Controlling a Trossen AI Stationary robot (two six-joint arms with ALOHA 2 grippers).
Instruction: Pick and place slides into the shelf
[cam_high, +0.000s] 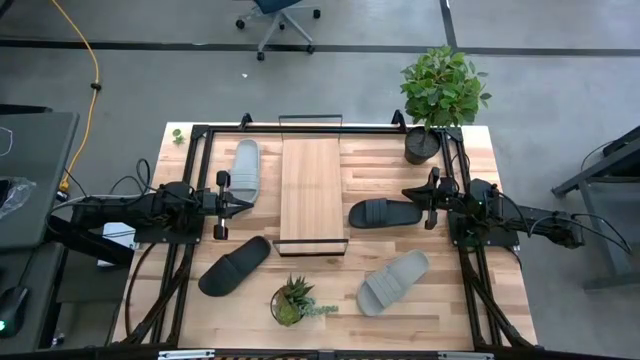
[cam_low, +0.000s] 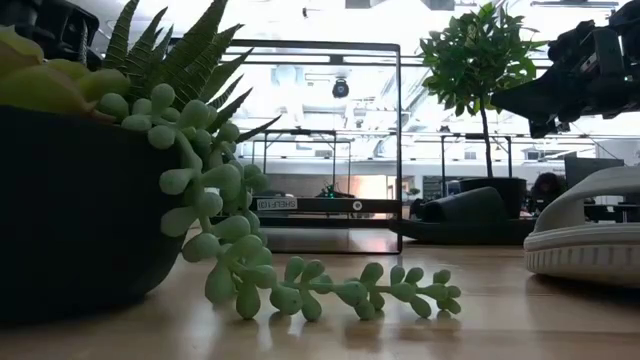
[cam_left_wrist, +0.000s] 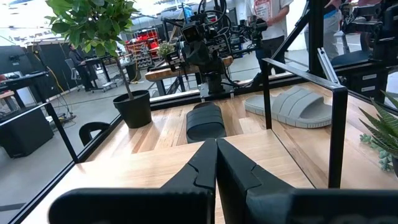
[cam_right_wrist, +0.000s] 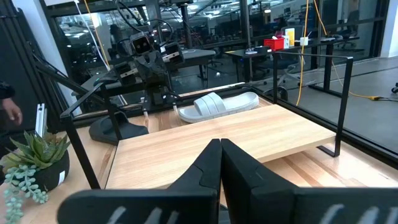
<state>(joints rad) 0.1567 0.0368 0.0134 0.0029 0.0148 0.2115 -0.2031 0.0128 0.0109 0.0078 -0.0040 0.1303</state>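
L gripper (cam_high: 247, 202) clenched, empty, beside shelf (cam_high: 311, 195) | R gripper (cam_high: 408, 191) clenched, empty | black slide (cam_high: 385, 212) just ahead of R, other 3 on table, shelf bare | prob light, soft foam, bendy; grab strap/edge

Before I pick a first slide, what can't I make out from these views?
- Low view: succulent pot blocks the table's left side, hiding both slides there.
- Low view: grey slide cut off by the right edge.
- Left wrist view: black slide only end-on.
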